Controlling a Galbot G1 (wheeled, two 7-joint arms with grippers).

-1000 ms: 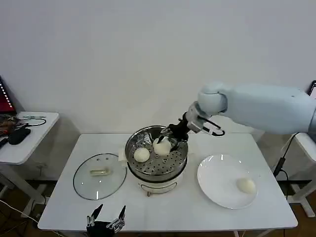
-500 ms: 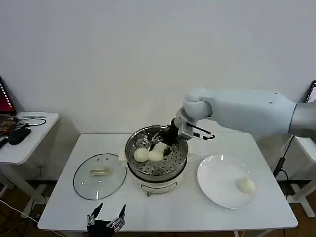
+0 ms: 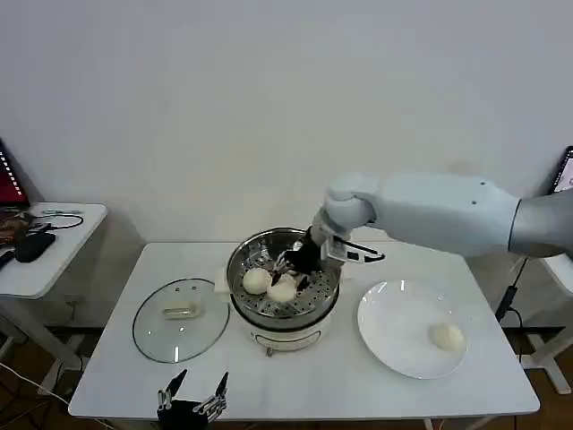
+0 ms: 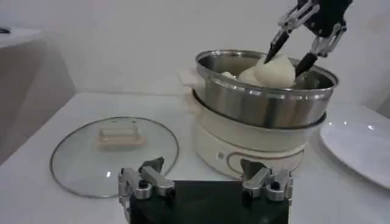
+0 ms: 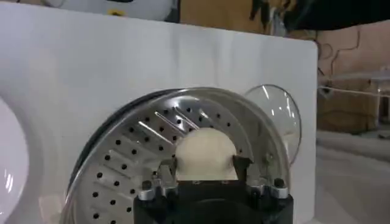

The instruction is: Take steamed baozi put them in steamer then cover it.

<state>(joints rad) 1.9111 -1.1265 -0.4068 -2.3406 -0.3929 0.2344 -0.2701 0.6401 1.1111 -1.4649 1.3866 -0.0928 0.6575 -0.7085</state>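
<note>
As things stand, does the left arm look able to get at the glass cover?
Probably yes. The left gripper hangs open at the table's near edge, and the cover lies flat just beyond it with its handle up and bare table between them. The right gripper is busy at the steamer.

Pale blue-white right arm (image 3: 448, 213), black gripper (image 3: 295, 264) with silver finger mounts.

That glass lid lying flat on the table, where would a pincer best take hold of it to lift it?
By the cream-white bar handle at the centre of the glass lid, coming straight down from above. The lid lies flat with its handle facing up, and its metal rim sits against the table, leaving little to pinch there. The raised bar offers two sides to close on. The left pincer, parked near the table's front edge, is probably closest.
</note>
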